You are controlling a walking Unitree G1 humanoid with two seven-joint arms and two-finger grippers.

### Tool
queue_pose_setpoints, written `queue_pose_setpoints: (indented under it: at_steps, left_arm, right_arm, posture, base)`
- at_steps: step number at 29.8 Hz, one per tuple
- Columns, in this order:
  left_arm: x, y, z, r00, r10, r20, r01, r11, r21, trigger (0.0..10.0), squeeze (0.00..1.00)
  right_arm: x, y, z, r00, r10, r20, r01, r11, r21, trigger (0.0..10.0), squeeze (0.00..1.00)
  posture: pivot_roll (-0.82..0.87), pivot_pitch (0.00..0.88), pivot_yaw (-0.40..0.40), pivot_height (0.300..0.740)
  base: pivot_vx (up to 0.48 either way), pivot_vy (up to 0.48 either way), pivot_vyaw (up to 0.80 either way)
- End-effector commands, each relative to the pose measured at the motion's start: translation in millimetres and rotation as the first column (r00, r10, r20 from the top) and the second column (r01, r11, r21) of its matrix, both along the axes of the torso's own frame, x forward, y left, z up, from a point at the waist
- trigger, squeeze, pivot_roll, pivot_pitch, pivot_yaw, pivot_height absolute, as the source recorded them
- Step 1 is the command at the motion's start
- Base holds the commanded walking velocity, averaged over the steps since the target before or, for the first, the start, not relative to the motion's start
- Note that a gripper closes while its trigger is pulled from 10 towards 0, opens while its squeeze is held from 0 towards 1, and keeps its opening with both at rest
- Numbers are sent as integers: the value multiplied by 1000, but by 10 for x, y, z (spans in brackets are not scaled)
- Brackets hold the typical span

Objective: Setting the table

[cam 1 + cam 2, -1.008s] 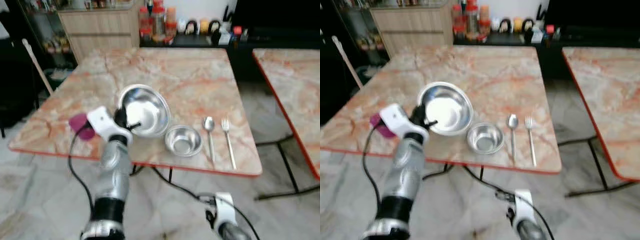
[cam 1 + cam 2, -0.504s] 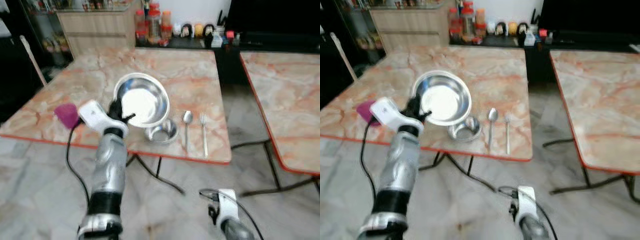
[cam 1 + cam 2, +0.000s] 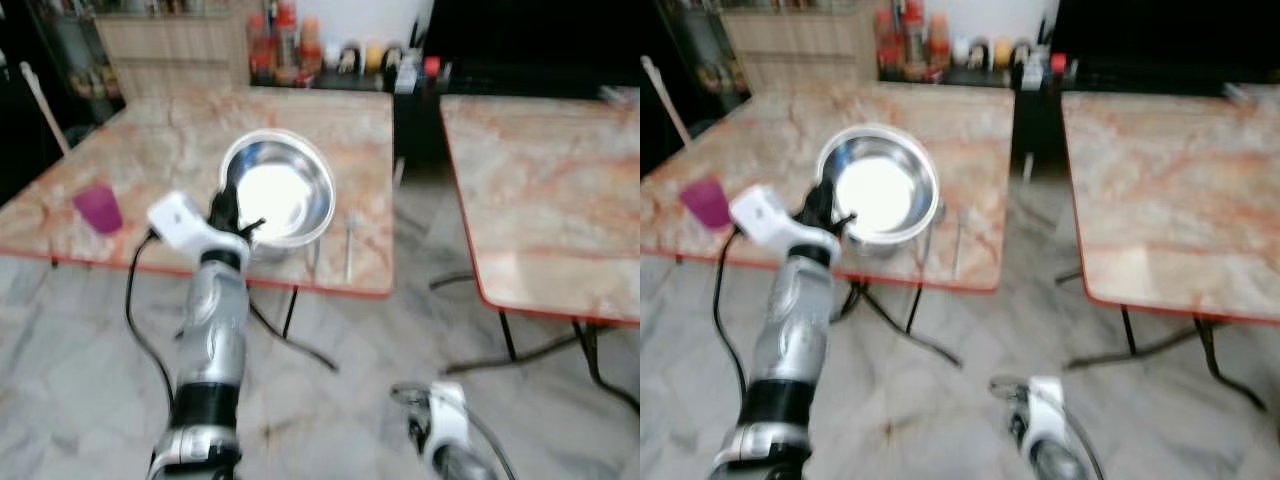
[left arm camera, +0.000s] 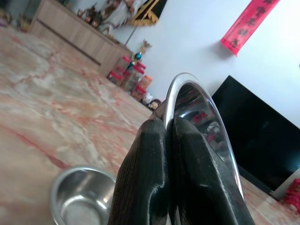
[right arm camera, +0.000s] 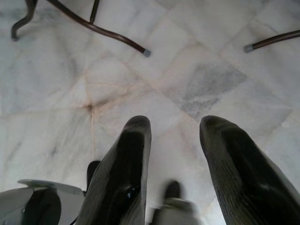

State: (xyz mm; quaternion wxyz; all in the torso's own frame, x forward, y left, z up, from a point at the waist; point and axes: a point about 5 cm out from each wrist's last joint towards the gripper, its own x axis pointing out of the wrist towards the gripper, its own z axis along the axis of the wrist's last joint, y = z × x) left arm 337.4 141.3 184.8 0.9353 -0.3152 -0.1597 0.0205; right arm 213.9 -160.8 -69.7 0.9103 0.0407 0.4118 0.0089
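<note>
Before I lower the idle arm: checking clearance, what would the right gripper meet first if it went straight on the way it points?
Most likely the marble floor. The right gripper hangs open, pointing down at bare tiles; the table legs lie off to the side of that line, though depth is hard to judge.

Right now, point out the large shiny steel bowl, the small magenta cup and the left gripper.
large shiny steel bowl [image 3: 285, 195]: left eye view, inner bottom.
small magenta cup [image 3: 98, 208]: left eye view, side wall.
left gripper [image 4: 169, 140]: left wrist view, fingertips pinching the bowl's rim.
</note>
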Motion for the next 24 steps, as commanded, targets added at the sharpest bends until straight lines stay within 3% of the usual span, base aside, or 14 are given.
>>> queue_pose_setpoints:
  at_steps: [1, 10, 12, 14, 17, 20, 21, 23, 24]
  left_arm:
    - [-22, -68, 77, 999, -24, 32, 24, 1000, -4, 10000, 0]
    - [-147, -49, -3, 1000, -24, 19, 23, 999, 30, 10000, 0]
    - [-226, -47, -150, 999, -33, -29, 37, 991, 129, 10000, 0]
    - [-249, -34, -190, 999, -33, -43, 38, 990, 134, 10000, 0]
    - [-374, 85, -458, 991, -13, -136, 39, 981, 191, 10000, 0]
    - [-415, 136, -582, 983, -6, -185, 43, 979, 197, 10000, 0]
    - [-470, 192, -755, 968, -4, -252, 55, 979, 197, 10000, 0]
    - [-497, 214, -833, 959, -3, -282, 61, 979, 197, 10000, 0]
    - [-581, 277, -1105, 923, 9, -385, 80, 974, 213, 10000, 0]
  right_arm:
    - [-18, -91, -2, 1000, -20, 3, 20, 1000, -18, 10000, 0]
    - [-31, -89, -9, 1000, -6, 2, 6, 1000, -19, 10000, 0]
    - [-31, -100, -8, 1000, -9, 3, 9, 1000, -21, 10000, 0]
    - [-31, -105, -7, 1000, -10, 3, 10, 1000, -21, 10000, 0]
    - [-33, -116, -6, 1000, -19, 6, 19, 1000, -21, 10000, 0]
    - [-33, -114, -6, 1000, -20, 8, 20, 1000, -19, 10000, 0]
    - [-34, -114, -6, 1000, -24, 11, 24, 1000, -15, 10000, 0]
    - [-35, -115, -6, 1000, -26, 11, 26, 1000, -14, 10000, 0]
    - [-35, -115, -6, 1000, -28, 11, 28, 1000, -13, 10000, 0]
  posture:
    - [105, 0, 22, 740]
    - [114, 0, 18, 740]
    - [113, 0, 19, 740]
    - [106, 0, 22, 740]
    - [103, 0, 27, 740]
    - [101, 0, 29, 740]
    - [96, 0, 31, 740]
    - [96, 0, 31, 740]
    - [93, 0, 29, 740]
  base:
    - [0, -330, 0]
    - [0, -331, 0]
    - [0, -332, 0]
    - [0, -330, 0]
    - [0, -319, 0]
    - [0, -104, 0]
    - [0, 0, 0]
    - [0, 0, 0]
    - [0, 0, 0]
